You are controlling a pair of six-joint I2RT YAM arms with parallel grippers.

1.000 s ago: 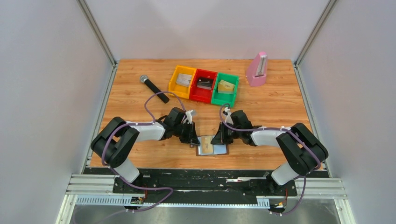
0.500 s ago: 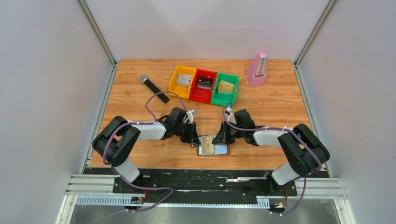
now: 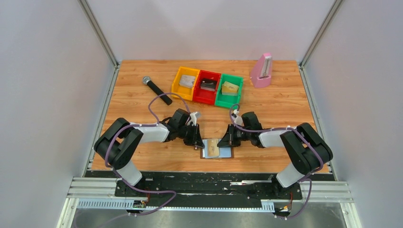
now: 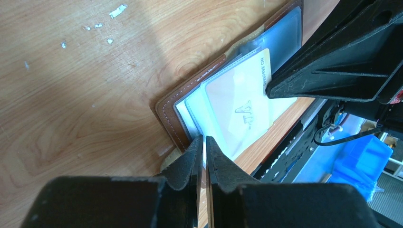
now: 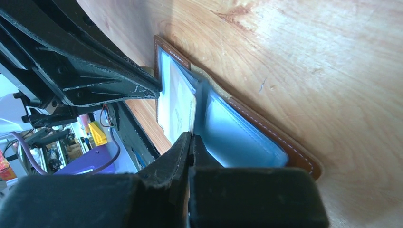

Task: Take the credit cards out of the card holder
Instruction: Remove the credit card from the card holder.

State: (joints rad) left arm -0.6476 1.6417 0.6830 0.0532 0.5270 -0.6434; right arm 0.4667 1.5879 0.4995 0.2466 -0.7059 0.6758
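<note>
Pale wooden tabletop [image 3: 266, 118] between white walls, and all the action sits at the lower centre of the overhead view, close to the table's near edge. That's where the flat brown bifold card holder [image 3: 224, 152] lies open, its silvery-blue panels up. A cream plastic card [image 4: 240, 102] rests in a clear plastic sleeve [image 4: 198, 107] on its left half.

The left gripper [image 4: 204, 141] is down at the holder's corner, its fingers pressed almost together with only a hairline slit. Whether a sleeve edge is caught in that slit cannot be told. The right gripper [image 5: 191, 137] has its fingers closed on the card's edge, with the tip over the holder's fold. In the left wrist view it touches the card's corner.

Now the danger. The closed fingers can pull the card, but if the sleeve grips the card, the whole holder may slide instead, and the table edge is right there. If the left gripper's hold is only light contact, the holder could swing round. A hard pull could bend the card or crease the sleeve. And the two black grippers sit just beside each other: a small misjudgement and they knock together.
</note>
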